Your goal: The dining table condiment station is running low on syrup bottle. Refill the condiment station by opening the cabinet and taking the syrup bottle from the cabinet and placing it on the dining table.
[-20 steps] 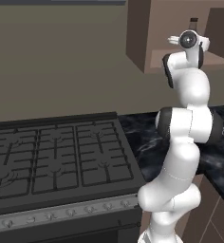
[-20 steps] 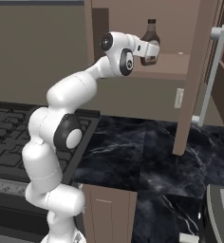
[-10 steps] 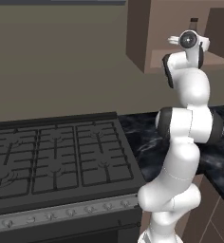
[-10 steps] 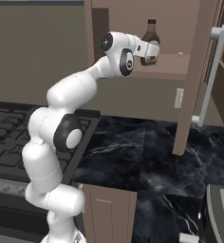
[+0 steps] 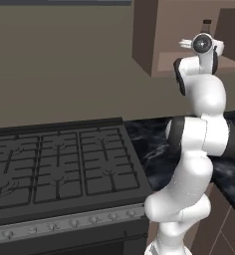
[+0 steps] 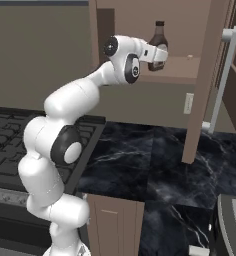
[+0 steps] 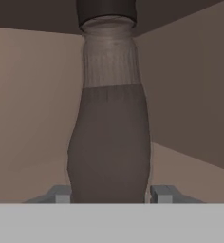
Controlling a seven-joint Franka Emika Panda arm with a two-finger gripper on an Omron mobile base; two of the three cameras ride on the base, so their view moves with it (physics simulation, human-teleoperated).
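A rendered home kitchen: a black gas stove (image 5: 59, 164) with knobs along its front edge, a black marble counter (image 6: 155, 165) beside it, wooden wall cabinets (image 6: 190, 20) above, a wall socket (image 6: 188, 103) and wooden base cabinets (image 6: 112, 222)

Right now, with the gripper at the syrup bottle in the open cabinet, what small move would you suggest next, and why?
Probably draw the bottle out of the cabinet with the gripper kept closed: its fingertips flank the base of the upright syrup bottle on the cabinet shelf, apparently already firmly clamped.
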